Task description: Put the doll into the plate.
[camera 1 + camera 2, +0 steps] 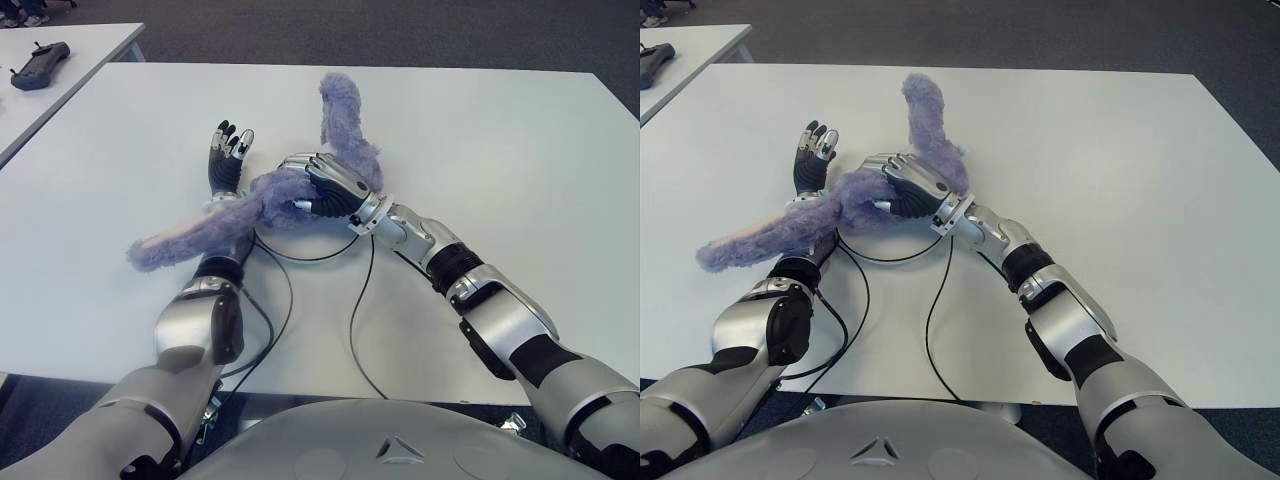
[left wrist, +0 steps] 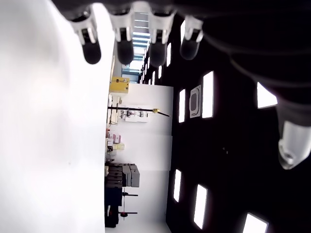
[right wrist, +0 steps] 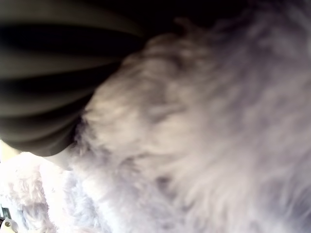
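You have one doll in front of you: a long, fuzzy lilac plush, stretched across the white tabletop. One furry limb rises up and curls over at the far side of its middle; the other limb, showing a pinkish underside, trails out toward your left and nearer to you.

Two robot hands are in view. Your right robot hand sits right on the doll's middle, its fingers curled round the fur and gripping it; its wrist camera shows lilac plush pressed up against the dark fingers. Your left robot hand is just left of the doll's middle, at the far side of the trailing limb, which drapes across its wrist. Its fingers stand straight and slightly apart, holding nothing; in its wrist view the four fingertips are lined up in a row with the thumb set off to one side.

A pale rim shows at the near edge of the doll's middle, mostly hidden under the fur, so you cannot tell what it is. Two black cables run from the doll's middle back toward you. Far left of the doll, one dark handheld controller lies on a second white table
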Available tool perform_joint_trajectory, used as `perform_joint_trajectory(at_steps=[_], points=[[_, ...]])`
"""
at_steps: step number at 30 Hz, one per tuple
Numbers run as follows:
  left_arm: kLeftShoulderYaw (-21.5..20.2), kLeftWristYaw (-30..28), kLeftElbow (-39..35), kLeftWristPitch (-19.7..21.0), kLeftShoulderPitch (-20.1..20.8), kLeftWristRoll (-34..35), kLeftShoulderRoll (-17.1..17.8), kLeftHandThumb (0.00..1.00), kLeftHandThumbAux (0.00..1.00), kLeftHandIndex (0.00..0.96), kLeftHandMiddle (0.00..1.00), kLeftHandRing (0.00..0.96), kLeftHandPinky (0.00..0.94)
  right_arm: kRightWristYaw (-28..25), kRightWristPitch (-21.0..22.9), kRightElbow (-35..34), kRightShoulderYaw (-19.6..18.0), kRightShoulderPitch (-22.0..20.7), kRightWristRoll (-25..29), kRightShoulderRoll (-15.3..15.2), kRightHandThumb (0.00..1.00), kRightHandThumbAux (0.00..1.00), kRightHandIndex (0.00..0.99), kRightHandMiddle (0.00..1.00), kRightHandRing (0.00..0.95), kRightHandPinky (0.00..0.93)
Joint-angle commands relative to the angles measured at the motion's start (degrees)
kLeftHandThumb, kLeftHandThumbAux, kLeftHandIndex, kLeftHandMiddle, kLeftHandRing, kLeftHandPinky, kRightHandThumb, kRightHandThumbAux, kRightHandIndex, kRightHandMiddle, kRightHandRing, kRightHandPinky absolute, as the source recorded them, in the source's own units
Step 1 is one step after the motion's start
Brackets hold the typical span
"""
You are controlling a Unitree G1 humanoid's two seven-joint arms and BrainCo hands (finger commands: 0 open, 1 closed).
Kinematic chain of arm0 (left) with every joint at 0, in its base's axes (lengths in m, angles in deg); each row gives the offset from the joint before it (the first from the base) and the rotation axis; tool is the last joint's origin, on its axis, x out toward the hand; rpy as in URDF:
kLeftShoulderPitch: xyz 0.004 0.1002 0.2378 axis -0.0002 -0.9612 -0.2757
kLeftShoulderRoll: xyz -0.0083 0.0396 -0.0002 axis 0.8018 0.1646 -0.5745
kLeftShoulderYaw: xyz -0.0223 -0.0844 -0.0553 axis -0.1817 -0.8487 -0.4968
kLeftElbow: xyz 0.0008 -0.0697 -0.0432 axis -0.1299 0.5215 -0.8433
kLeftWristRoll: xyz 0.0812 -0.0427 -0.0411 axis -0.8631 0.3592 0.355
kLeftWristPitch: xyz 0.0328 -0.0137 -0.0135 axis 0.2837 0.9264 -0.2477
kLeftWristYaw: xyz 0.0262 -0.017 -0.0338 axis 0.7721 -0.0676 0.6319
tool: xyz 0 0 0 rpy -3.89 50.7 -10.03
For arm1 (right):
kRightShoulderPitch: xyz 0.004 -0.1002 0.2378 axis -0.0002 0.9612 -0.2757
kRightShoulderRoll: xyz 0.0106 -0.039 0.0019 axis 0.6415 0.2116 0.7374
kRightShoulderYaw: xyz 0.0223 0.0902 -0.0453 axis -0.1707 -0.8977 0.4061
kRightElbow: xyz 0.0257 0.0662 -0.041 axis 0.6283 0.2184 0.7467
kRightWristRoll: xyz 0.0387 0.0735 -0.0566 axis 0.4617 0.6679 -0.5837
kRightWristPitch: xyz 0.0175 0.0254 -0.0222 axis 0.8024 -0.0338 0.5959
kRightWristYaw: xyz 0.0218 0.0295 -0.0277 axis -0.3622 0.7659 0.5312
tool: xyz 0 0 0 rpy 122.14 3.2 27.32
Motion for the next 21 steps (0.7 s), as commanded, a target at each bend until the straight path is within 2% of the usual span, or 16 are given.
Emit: perform_joint_trajectory(at_steps=[1,3,6,10,14,15,16,17,18,21], points=[[-0.19,1.58,9.19,2.82,-13.6,0.74,-6.15,0.0,0.491,0.081,0.096,0.083,0.094,-3.42,4.58,8.95,2.69,6.14,-2.06,-0.5,0.706,0.713,0.439,0.835,0.847,0.849],[-0.18,1.62,9.22,2.86,-13.57,0.71,-6.14,0.0,0.49,0.081,0.096,0.083,0.096,-2.97,4.68,9.42,2.88,5.73,-2.43,-0.33,0.706,0.713,0.438,0.823,0.837,0.837],[-0.2,1.61,9.27,3.04,-13.5,0.73,-6.13,0.0,0.489,0.081,0.095,0.085,0.103,-2.43,4.63,9.9,3.21,5.2,-2.95,-0.17,0.696,0.712,0.434,0.765,0.772,0.775],[-0.28,1.47,9.32,3.32,-13.43,0.83,-6.1,0.0,0.49,0.08,0.095,0.086,0.105,-2.04,4.35,10.39,3.53,4.76,-3.3,-0.06,0.691,0.713,0.431,0.741,0.748,0.755],[-0.41,1.01,9.42,4.17,-13.26,1.03,-5.99,0.0,0.498,0.079,0.093,0.085,0.105,-1.98,4.13,10.88,4.36,4.09,-4.02,-0.24,0.675,0.72,0.416,0.634,0.645,0.646],[-0.5,0.71,9.45,4.57,-13.19,1.15,-5.89,0.0,0.511,0.077,0.093,0.086,0.105,-2.12,4.26,10.86,4.93,3.68,-4.66,-0.43,0.359,0.587,0.299,0.513,0.527,0.546],[-0.56,0.51,9.46,4.83,-13.13,1.23,-5.83,0.0,0.521,0.073,0.091,0.084,0.101,-2.2,4.36,10.88,5.34,3.38,-5.08,-0.57,0.265,0.544,0.229,0.465,0.487,0.518],[-0.72,0.22,9.46,5.04,-13.09,1.42,-5.83,0.0,0.522,0.072,0.09,0.084,0.1,-2.45,4.57,10.78,6.0,2.97,-5.79,-0.82,0.249,0.538,0.217,0.457,0.48,0.513],[-0.82,0.05,9.44,5.14,-13.08,1.54,-5.86,0.0,0.53,0.067,0.086,0.079,0.092,-2.58,4.7,10.73,6.42,2.73,-6.18,-0.97,0.223,0.517,0.152,0.381,0.445,0.475],[-0.95,-0.09,9.43,5.2,-13.06,1.62,-5.9,0.0,0.532,0.065,0.084,0.077,0.089,-2.53,4.79,10.85,7.01,2.41,-6.41,-1.11,0.213,0.511,0.131,0.356,0.433,0.462]])
